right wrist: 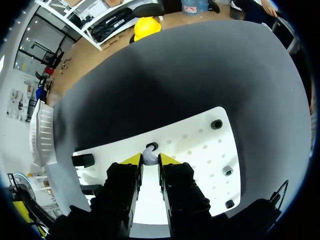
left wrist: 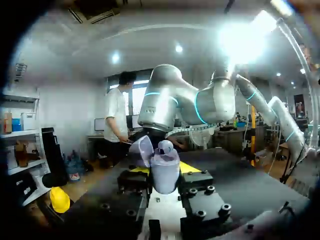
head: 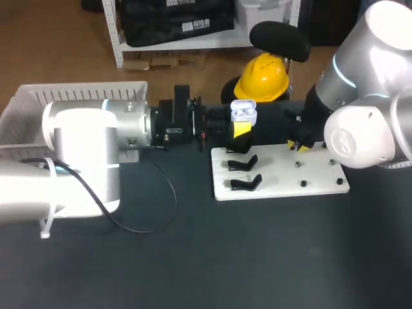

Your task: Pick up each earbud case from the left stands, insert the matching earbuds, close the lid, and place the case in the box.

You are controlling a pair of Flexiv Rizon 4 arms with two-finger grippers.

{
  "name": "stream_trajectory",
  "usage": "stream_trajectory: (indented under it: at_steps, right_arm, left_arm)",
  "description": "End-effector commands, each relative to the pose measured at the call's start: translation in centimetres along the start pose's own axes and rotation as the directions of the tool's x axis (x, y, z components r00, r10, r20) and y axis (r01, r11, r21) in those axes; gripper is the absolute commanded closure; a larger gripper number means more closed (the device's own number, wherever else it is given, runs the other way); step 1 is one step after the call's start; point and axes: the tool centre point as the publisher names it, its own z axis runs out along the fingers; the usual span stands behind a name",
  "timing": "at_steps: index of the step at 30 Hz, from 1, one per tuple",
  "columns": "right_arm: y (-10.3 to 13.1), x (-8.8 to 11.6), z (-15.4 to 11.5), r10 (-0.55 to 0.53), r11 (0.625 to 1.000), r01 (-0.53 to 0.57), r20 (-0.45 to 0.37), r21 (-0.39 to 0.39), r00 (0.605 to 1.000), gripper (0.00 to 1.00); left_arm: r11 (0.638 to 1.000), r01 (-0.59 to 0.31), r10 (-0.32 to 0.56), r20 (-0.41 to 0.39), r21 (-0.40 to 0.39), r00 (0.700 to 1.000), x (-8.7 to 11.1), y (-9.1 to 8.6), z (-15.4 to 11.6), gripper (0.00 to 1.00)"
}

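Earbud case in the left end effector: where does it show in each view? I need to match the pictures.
Head view: the earbud case, lid open, is held in the left end effector, just beyond the white board's far-left corner.
Left wrist view: held in that end effector, straight ahead.
Right wrist view: not in it.
Shared landmark: the white board, in the head and right wrist views; the dark table shows in all three.
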Motion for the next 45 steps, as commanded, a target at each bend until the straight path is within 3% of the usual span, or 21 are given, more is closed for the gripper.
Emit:
stream_trajectory:
  at_steps: [1,17,23,30,39,45]
  right_arm:
    - [0.1,0.0,0.3,0.006,1.0,-0.006,-0.003,0.009,1.0,1.0]
    - [0.3,1.5,-3.5,-0.024,1.0,0.024,0.001,-0.017,1.0,1.0]
    - [0.3,3.4,-6.3,-0.146,0.988,0.145,-0.024,-0.046,0.989,1.0]
    - [0.4,6.0,-9.8,-0.364,0.93,0.367,-0.085,0.016,0.928,1.0]
    - [1.6,9.6,-13.5,-0.48,0.876,0.481,-0.11,-0.016,0.87,1.0]
    - [3.2,11.7,-14.5,-0.565,0.82,0.572,-0.136,0.014,0.814,1.0]
  left_arm:
    - [1.0,-0.005,0.005,0.005,-0.01,1.0,0.1,-0.2,0.1,1.0]
    - [1.0,-0.005,0.005,0.005,-0.01,1.0,0.1,-0.2,0.1,1.0]
    - [1.0,-0.005,0.005,0.005,-0.01,1.0,0.1,-0.2,0.1,1.0]
    - [1.0,-0.005,0.005,0.005,-0.01,1.0,0.1,-0.2,0.1,1.0]
    - [1.0,-0.005,0.005,0.005,-0.01,1.0,0.1,-0.2,0.1,1.0]
    - [1.0,-0.005,0.005,0.005,-0.01,1.0,0.1,-0.2,0.1,1.0]
